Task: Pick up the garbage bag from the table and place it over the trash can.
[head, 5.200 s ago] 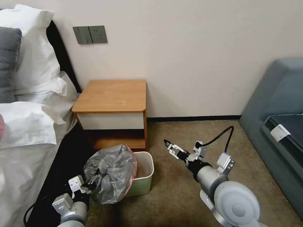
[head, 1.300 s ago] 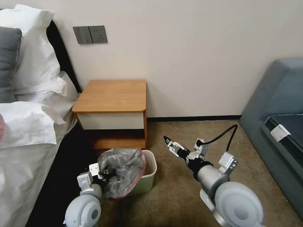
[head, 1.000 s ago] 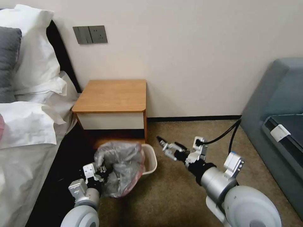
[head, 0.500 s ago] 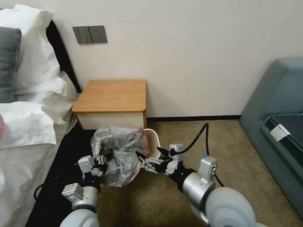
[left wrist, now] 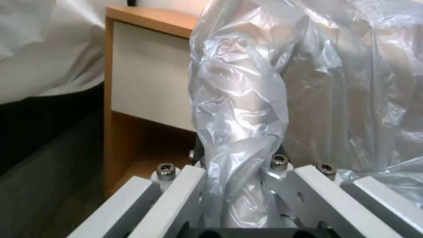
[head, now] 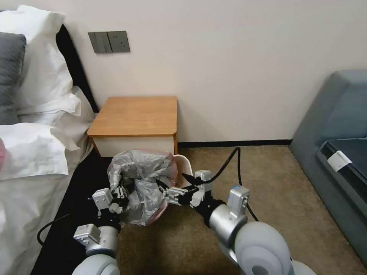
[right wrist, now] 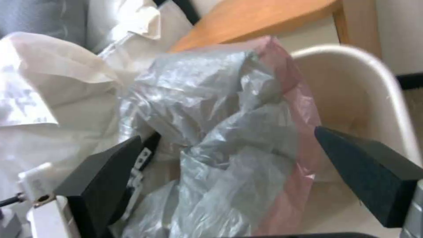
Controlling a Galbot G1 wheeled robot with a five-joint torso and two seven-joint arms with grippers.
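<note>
Now the left gripper (head: 121, 193), clamped on a twist of the garbage bag (head: 143, 183), holds it over the trash can (head: 185, 172) at the table's (head: 135, 116) six o'clock, while the right gripper (head: 171, 183), jaws spread, should probably pinch the pink rim next.

Soft even light — wrist views blurred.

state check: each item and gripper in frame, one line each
garbage bag: crumpled, held off the floor, partly over the bin's mouth
trash can: on the carpet, mouth unlined
table: top bare
left gripper: shut on a twist of the bag
right gripper: open, fingers astride the bag's pink edge
</note>
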